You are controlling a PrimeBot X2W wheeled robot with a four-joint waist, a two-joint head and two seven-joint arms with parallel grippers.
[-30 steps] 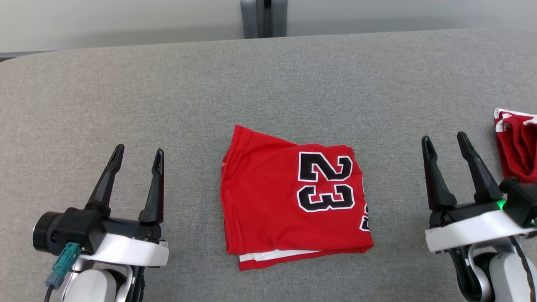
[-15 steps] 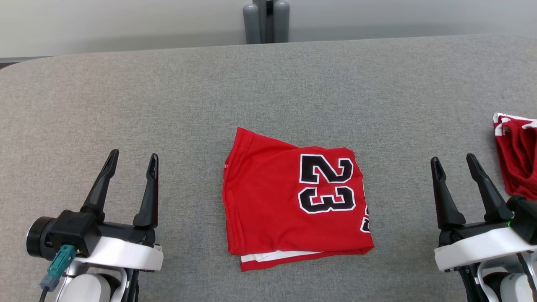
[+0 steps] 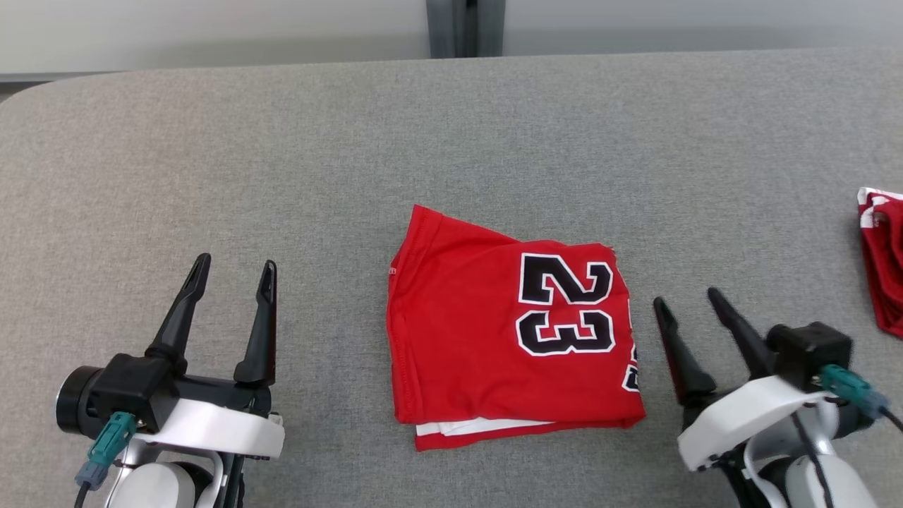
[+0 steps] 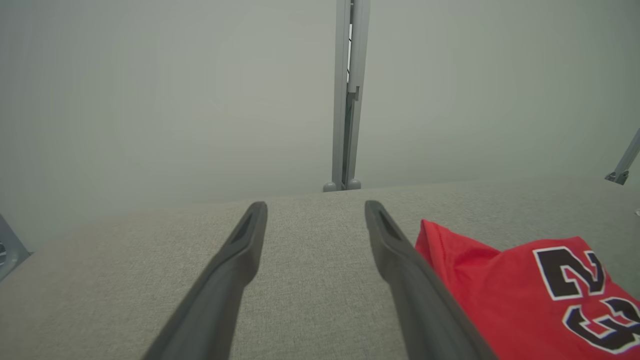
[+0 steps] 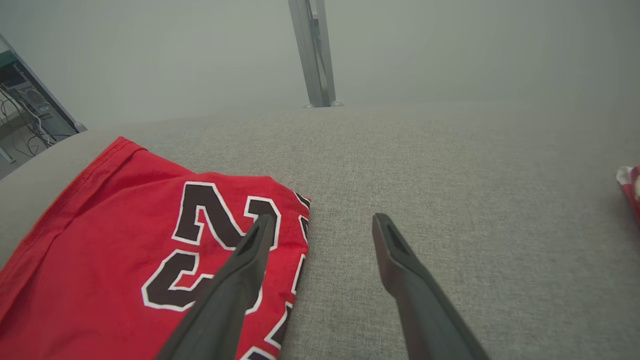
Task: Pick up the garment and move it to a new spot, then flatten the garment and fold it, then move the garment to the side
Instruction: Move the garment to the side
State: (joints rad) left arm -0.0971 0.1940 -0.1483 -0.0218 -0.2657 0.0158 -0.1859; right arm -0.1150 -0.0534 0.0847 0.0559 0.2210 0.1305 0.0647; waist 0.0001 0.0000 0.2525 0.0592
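Note:
A red garment (image 3: 494,331) with a black "23" lies folded into a rough square in the middle of the grey table (image 3: 451,141); white layers peek out at its near edge. My left gripper (image 3: 235,267) hovers open to its left, well apart from it. The left wrist view has the garment (image 4: 525,290) at the right of my open left gripper (image 4: 316,210). My right gripper (image 3: 686,300) stands open just beside the garment's right edge, fingers tilted left. In the right wrist view the garment (image 5: 125,250) lies under the left finger of my right gripper (image 5: 324,222).
A second red and white cloth (image 3: 883,254) lies bunched at the table's right edge, also glimpsed as a cloth (image 5: 631,187) in the right wrist view. A grey post (image 3: 464,28) stands behind the table's far edge. A cluttered rack (image 5: 25,110) is far left.
My right gripper has swung left and now sits close to the garment's right edge, with its wrist turned. The head camera has shifted a little. The left gripper and garment are where they were.

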